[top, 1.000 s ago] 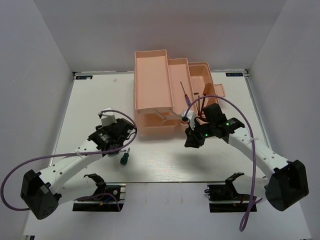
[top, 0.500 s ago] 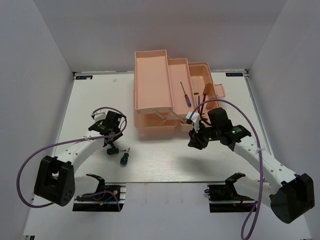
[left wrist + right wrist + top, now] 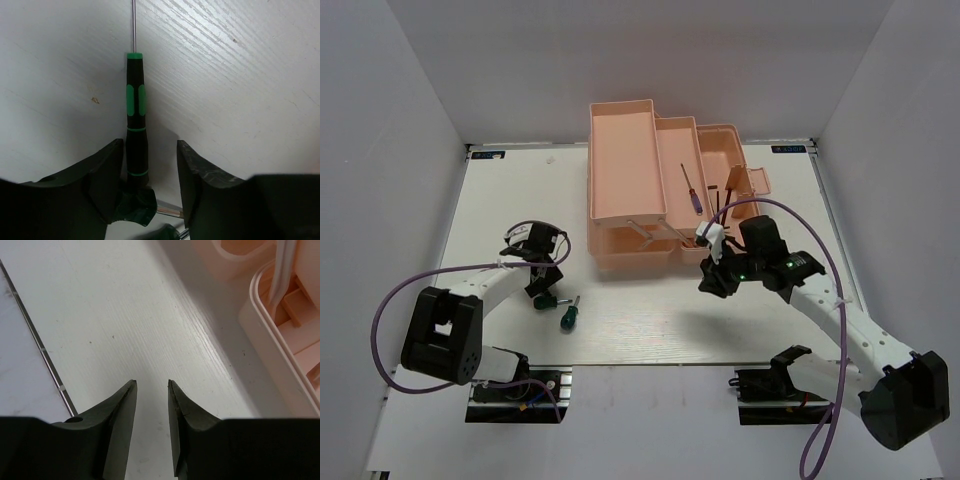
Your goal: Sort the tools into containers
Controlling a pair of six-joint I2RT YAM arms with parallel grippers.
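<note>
The salmon-pink toolbox stands open at the back centre. A purple-handled screwdriver lies in its middle tray, and thin dark hex keys lie in the right compartment. Three green-handled screwdrivers lie on the table: one under my left gripper, the others just beside it. In the left wrist view my left gripper is open, its jaws either side of the green-and-black handle, which rests against the left finger. My right gripper is open and empty over bare table in front of the toolbox.
A second screwdriver's handle lies just behind the first handle's end. The toolbox wall is close on the right of my right gripper. Purple cables loop over both arms. White walls enclose the table.
My left arm has come down over the left green screwdriver, which was hidden at first. My right gripper has drawn slightly away from the toolbox.
</note>
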